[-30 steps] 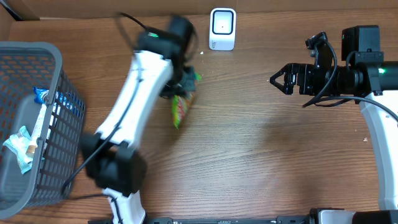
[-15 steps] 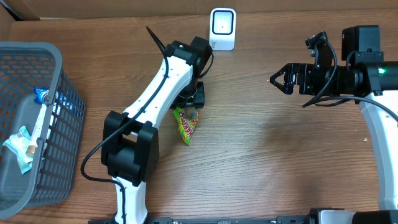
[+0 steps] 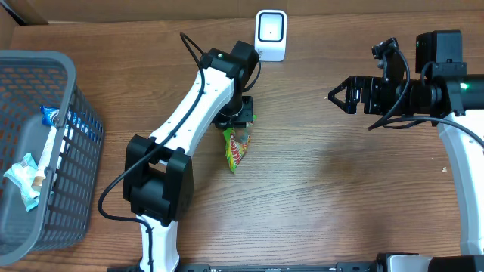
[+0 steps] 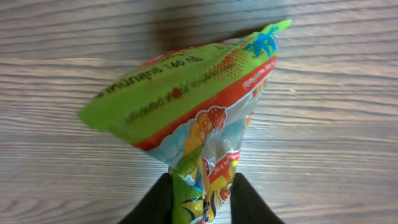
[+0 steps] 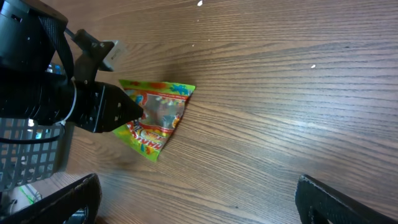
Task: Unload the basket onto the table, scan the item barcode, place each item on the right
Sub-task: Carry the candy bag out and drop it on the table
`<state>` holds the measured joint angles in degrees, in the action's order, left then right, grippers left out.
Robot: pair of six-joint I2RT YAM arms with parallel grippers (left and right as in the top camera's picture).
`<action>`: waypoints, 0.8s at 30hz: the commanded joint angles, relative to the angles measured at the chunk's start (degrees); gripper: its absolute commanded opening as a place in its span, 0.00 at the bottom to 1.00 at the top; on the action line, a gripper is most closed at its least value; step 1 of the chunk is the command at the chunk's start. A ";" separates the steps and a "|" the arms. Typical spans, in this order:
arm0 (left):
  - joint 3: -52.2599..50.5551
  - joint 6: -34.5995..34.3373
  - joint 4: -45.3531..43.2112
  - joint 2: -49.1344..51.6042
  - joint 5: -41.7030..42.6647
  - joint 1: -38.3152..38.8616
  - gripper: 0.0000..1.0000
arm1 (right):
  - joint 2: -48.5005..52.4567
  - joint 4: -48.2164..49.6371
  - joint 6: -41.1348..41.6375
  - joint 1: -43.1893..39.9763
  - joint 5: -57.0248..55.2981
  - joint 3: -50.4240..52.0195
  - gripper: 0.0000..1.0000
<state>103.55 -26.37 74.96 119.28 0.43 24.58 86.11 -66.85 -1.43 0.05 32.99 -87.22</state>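
Observation:
The item is a green and orange snack bag (image 3: 237,147) hanging over the wooden table just below the white scanner (image 3: 271,34). My left gripper (image 3: 234,121) is shut on one end of it. In the left wrist view both black fingers (image 4: 158,202) press the crumpled end of the bag (image 4: 193,106), and the left gripper (image 4: 200,199) holds it above the wood. No barcode shows on the bag. My right gripper (image 3: 339,97) stands open at the right, well apart from the bag (image 5: 155,118), with nothing between its fingertips (image 5: 68,199).
A grey wire basket (image 3: 38,59) with several packets in it stands at the left edge. The left arm (image 3: 189,113) stretches diagonally from the front towards the scanner. A cardboard wall (image 3: 113,9) runs along the back.
The left arm swung right and settled below the scanner. The bag went with it, ending a little further right and lower. The right arm has not moved.

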 commanded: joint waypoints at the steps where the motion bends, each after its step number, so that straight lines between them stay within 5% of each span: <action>1: 1.57 2.05 -1.25 -0.46 6.73 1.20 0.15 | -0.24 0.48 0.15 0.26 0.11 -1.11 1.00; 4: 1.57 3.08 -1.44 -0.46 6.88 1.77 0.04 | -0.24 0.52 0.15 0.26 0.11 -1.11 1.00; 9: 6.93 3.67 6.49 -0.90 1.99 -0.24 0.04 | -0.24 0.39 0.15 0.26 0.11 -1.11 1.00; 15: 25.03 3.67 21.24 -5.07 -4.57 -5.99 0.04 | -0.24 1.14 0.15 0.26 0.13 -1.11 1.00; 20: 30.84 2.93 21.79 -12.66 -6.60 -11.76 0.04 | -0.24 0.98 0.15 0.26 0.11 -1.11 1.00; 22: 31.08 1.97 21.86 -15.72 -8.92 -15.28 0.22 | -0.24 0.87 0.15 0.26 0.11 -1.11 1.00; 24: 31.08 1.95 21.86 -18.14 -9.97 -19.74 0.53 | -0.24 0.85 0.15 0.26 0.11 -1.11 1.00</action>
<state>133.08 -23.79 96.36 106.15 -5.26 10.28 86.11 -66.06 -1.45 0.05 32.99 -87.22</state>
